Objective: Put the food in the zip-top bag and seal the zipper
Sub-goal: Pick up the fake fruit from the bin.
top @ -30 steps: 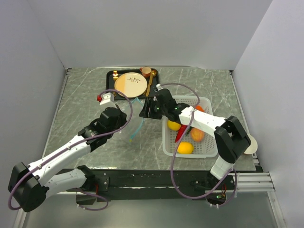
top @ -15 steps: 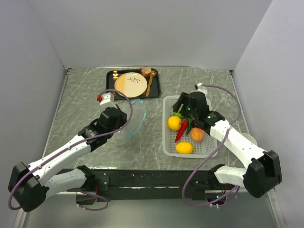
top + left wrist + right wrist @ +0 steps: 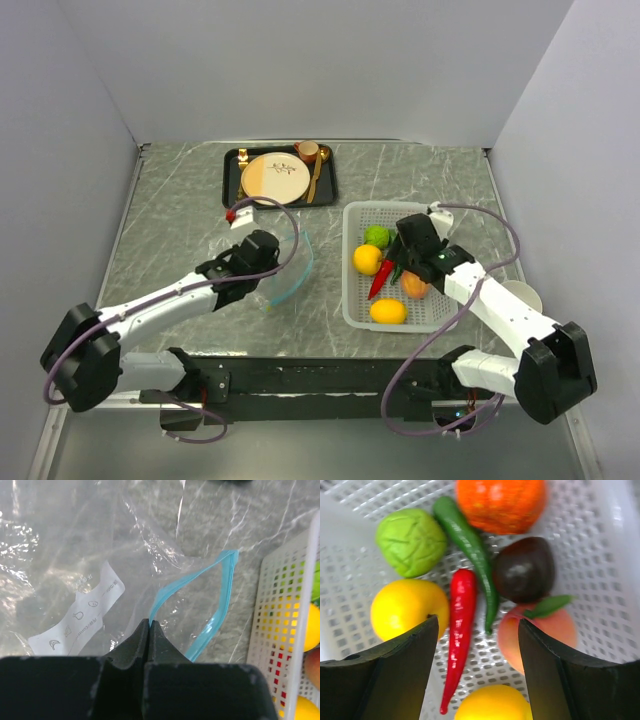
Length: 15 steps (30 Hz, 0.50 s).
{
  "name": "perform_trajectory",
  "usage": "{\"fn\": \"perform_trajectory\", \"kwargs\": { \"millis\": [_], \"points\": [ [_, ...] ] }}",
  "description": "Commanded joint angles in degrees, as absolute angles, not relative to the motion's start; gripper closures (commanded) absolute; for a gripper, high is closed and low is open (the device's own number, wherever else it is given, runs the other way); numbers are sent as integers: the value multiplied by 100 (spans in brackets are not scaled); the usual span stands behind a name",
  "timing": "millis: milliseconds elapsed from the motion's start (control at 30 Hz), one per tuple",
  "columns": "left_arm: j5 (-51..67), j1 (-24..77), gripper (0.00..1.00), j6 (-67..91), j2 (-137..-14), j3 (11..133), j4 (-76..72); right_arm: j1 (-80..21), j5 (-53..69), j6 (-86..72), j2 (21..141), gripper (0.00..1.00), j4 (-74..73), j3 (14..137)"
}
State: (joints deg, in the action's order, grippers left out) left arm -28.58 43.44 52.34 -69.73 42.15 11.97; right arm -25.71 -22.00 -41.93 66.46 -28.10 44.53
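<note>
The clear zip-top bag (image 3: pixel 283 272) lies left of the basket, its light blue zipper (image 3: pixel 220 597) gaping open. My left gripper (image 3: pixel 150 623) is shut on the near zipper edge; it also shows in the top view (image 3: pixel 268 268). The bag's white label (image 3: pixel 80 617) faces the left wrist camera. My right gripper (image 3: pixel 477 622) is open and empty, low over the food in the white basket (image 3: pixel 438 213). Between its fingers lie a red chili (image 3: pixel 460 615) and a green chili (image 3: pixel 470 545). Around them are a lime (image 3: pixel 411 541), two lemons (image 3: pixel 406 609) (image 3: pixel 492 702), a peach (image 3: pixel 542 632), an orange fruit (image 3: pixel 500 502) and a dark fruit (image 3: pixel 522 569).
A black tray (image 3: pixel 232 190) at the back holds a cream-and-tan plate (image 3: pixel 275 177), a cup and gold cutlery. A white disc (image 3: pixel 524 298) sits right of the basket. The basket wall (image 3: pixel 280 630) stands close to the bag's mouth.
My right gripper left the bag's mouth, swung right over the basket. My left gripper moved down with the zipper edge, and the bag now sits lower.
</note>
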Motion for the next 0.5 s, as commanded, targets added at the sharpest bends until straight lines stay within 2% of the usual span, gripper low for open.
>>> {"fn": "perform_trajectory", "kwargs": {
  "millis": [0,233,467],
  "points": [
    [-2945,4430,99,5397,-7224,4570,1055,-2522,-3014,-4702,6390,26,-3497,4421],
    [-2979,4474,99,5317,-7357,4746,1195,-2522,-3041,-4878,6284,21,-3718,4158],
    [-3541,4474,99,5712,-6874,4807,2011,-2496,-3120,-4896,6346,20,-3709,4008]
  ]
}}
